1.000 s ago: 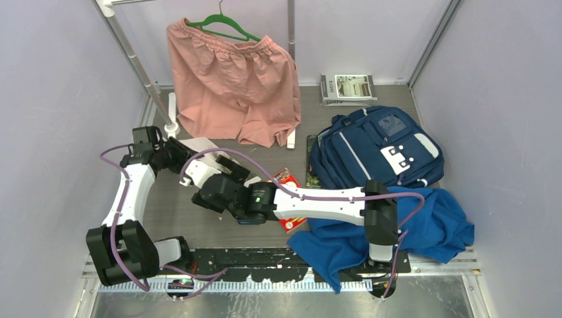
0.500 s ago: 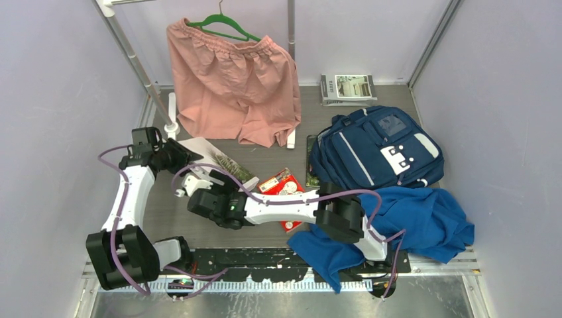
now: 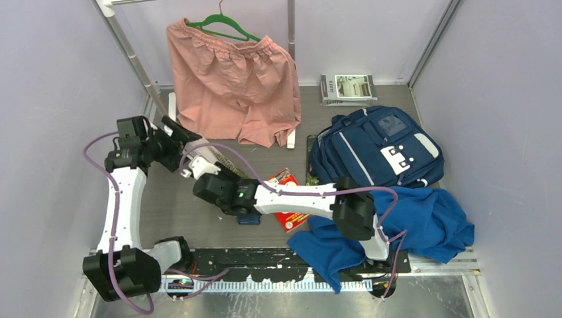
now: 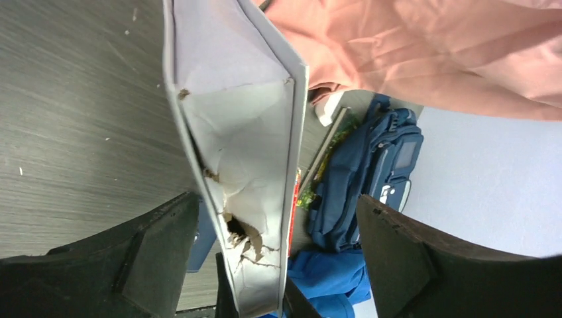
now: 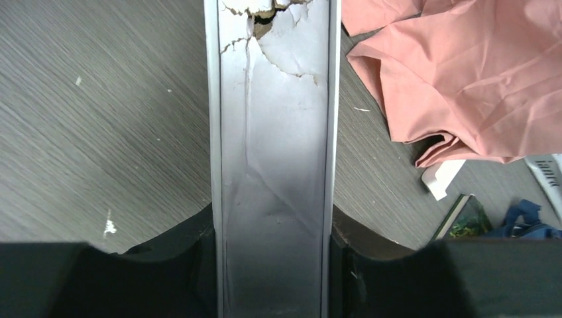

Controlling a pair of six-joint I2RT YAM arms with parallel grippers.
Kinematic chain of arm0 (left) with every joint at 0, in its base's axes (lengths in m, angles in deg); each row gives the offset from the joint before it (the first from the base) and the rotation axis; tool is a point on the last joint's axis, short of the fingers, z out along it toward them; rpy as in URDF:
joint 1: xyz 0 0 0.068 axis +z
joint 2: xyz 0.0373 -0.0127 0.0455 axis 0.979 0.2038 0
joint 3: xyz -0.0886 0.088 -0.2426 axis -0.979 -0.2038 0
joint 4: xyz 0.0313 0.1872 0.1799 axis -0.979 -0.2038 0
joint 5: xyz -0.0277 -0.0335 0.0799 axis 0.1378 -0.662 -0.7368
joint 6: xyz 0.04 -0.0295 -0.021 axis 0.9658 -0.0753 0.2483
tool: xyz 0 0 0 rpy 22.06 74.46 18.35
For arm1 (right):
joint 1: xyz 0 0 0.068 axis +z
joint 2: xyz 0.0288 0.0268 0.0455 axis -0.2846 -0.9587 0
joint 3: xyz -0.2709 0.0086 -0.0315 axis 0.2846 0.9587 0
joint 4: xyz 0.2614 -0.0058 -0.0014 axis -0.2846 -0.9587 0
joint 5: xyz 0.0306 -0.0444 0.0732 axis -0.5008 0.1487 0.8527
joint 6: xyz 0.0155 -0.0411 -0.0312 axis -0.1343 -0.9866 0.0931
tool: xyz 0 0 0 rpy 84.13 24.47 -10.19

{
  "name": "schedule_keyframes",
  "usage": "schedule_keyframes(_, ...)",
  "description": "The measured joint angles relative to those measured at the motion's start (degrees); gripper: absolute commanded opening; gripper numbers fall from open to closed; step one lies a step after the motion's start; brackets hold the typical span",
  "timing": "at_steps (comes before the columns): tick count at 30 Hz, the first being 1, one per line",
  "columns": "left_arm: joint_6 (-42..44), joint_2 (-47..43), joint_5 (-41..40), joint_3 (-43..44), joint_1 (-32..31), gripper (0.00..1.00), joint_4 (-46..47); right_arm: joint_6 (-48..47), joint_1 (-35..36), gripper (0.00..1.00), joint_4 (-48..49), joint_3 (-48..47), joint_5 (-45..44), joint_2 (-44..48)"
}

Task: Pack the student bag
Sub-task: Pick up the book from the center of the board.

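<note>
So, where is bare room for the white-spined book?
The grey wooden table is bare near-left, between the left arm and the right arm; a smaller patch between the hanging pink shorts and the stacked magazines. Crowded on the right: navy striped backpack, royal-blue cloth, red packet.

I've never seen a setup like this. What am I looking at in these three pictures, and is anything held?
Two robot arms are bolted at the near edge of a table. One picture looks down from above; the other two come from wrist cameras. The right gripper is clamped on a white book with a torn spine; the left gripper stands open around it. On the table lie the navy student bag, a blue cloth, a red packet and magazines. Pink shorts hang behind.
</note>
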Motion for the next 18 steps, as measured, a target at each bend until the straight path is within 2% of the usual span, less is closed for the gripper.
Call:
schedule_keyframes(5,2.8,-0.5,-0.3,9.4,0.0,0.92,-4.7,7.7,-2.6,0.23,-2.8,0.0,5.4,5.8)
schedule_keyframes(9,5.6,-1.2,-2.4,15.4,0.0,0.93,-8.7,19.9,-8.1,0.24,-3.1,1.4,15.7,11.9)
schedule_keyframes(12,6.8,-3.0,-3.2,16.3,0.0,0.94,-10.8,33.8,-15.4,0.24,2.8,8.6,27.2,18.2)
schedule_keyframes(15,7.3,-5.2,-3.0,14.9,0.0,0.94,-11.7,48.7,-22.0,0.24,13.6,19.3,35.5,22.8)
schedule_keyframes(18,7.4,-8.6,-1.7,10.3,0.0,0.97,-11.2,61.6,-24.0,0.24,23.8,28.3,40.8,23.2)
